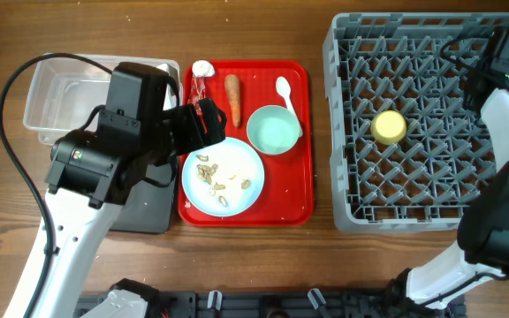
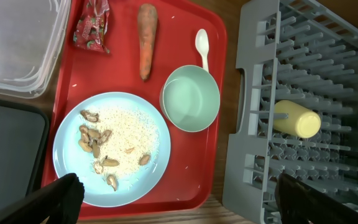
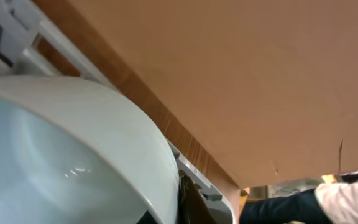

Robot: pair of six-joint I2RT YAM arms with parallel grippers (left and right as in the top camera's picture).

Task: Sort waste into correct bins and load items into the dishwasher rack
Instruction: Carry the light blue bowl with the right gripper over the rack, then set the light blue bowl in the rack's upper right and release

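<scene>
Leftmost sit the clear plastic rectangular tub [image 2: 17,43] and the black rectangular tray [image 2: 11,155]. The left gripper [image 2: 188,205] hangs spread wide and empty above the flat red serving tray [image 2: 194,165]. On that tray:

- the small white crumpled tissue [image 1: 202,68]
- the red crinkled snack wrapper [image 2: 92,25], its print too blurred to read
- the large pale blue round plate [image 2: 64,152], which carries the rice-and-nut scraps [image 2: 98,143]
- the orange carrot [image 2: 146,40]
- the mint-green bowl [image 2: 190,99]
- the white spoon [image 2: 202,46]

The small yellow cup [image 1: 389,126] lies in the grey pegged dishwasher rack [image 1: 338,115]. Over the rack, the right gripper [image 3: 186,198] is clamped on the rim of the light blue bowl [image 3: 61,149].
</scene>
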